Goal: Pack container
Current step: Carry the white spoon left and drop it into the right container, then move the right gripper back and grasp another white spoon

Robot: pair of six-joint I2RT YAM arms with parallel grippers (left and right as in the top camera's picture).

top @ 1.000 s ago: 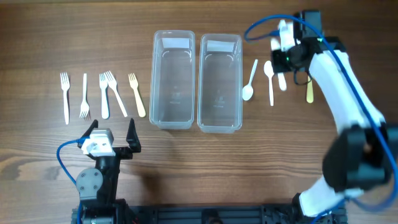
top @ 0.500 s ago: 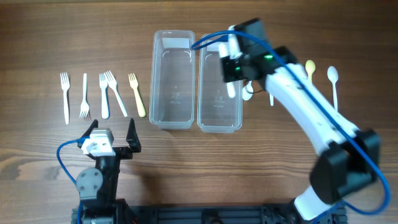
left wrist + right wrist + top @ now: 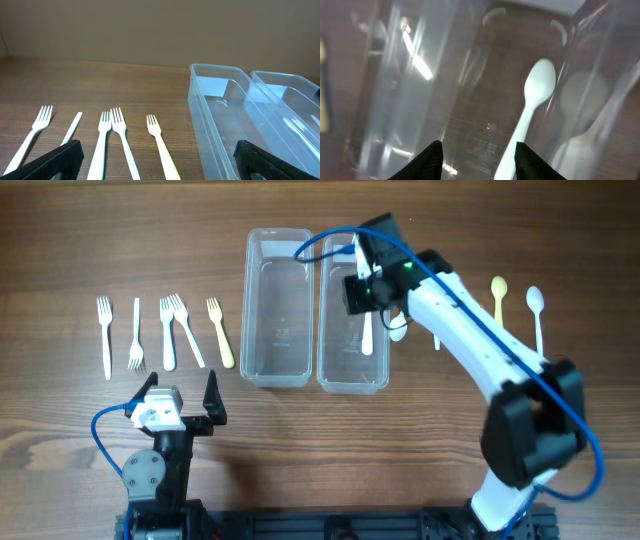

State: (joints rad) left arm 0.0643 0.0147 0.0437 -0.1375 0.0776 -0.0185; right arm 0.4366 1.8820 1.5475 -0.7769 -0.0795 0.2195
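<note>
Two clear plastic containers stand side by side, the left one [image 3: 278, 370] and the right one [image 3: 352, 380]. My right gripper [image 3: 366, 288] hovers over the right container and is open [image 3: 477, 160]. A white spoon [image 3: 367, 337] lies on that container's floor, just below the jaws [image 3: 532, 107]. Several plastic forks [image 3: 167, 332] lie in a row on the table left of the containers, also in the left wrist view [image 3: 120, 140]. My left gripper [image 3: 182, 412] is open and empty near the front edge, with the forks [image 3: 157, 165] ahead of it.
More spoons lie right of the containers: a white one [image 3: 397, 331] against the wall, a yellow one [image 3: 498, 295] and a white one [image 3: 535, 305]. The right arm [image 3: 470, 350] and its blue cable cross over the table's right side.
My right arm swung from the spoons at the far right to above the right container, bringing a white spoon. That spoon now lies inside the container. The left arm has not moved.
</note>
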